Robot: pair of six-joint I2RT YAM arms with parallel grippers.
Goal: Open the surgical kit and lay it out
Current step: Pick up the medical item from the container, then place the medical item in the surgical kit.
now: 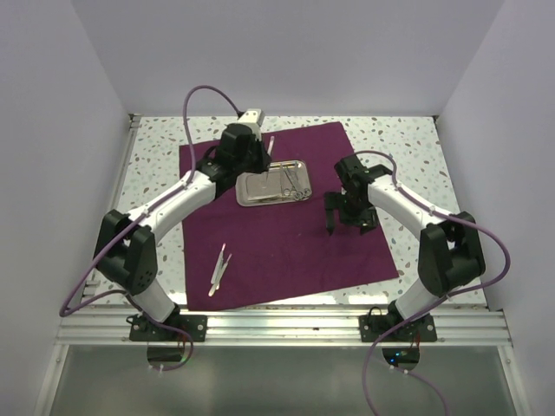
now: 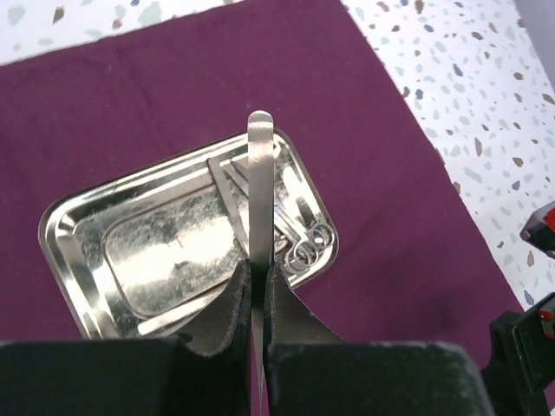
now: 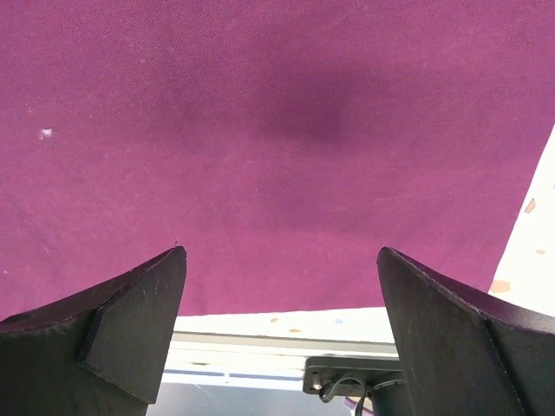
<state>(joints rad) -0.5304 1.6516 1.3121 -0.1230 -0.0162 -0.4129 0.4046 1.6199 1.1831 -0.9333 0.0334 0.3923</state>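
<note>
Plum cloth point(image 1: 286, 243) underlies left hand point(image 2: 257, 276) clamping a half-hidden steel instrument point(image 2: 260, 173); right hand point(image 3: 279, 253) gapes apart.

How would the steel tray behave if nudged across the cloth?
The steel tray looks rigid and shallow, so it probably slides rather than tips. Its polished surface may be slippery, and the loose scissors inside could rattle.

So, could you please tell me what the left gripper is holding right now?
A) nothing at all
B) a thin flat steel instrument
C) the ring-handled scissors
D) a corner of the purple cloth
B: in the left wrist view the left gripper is shut on a thin flat steel instrument that sticks out over the steel tray, while the ring-handled scissors lie in the tray.
</note>
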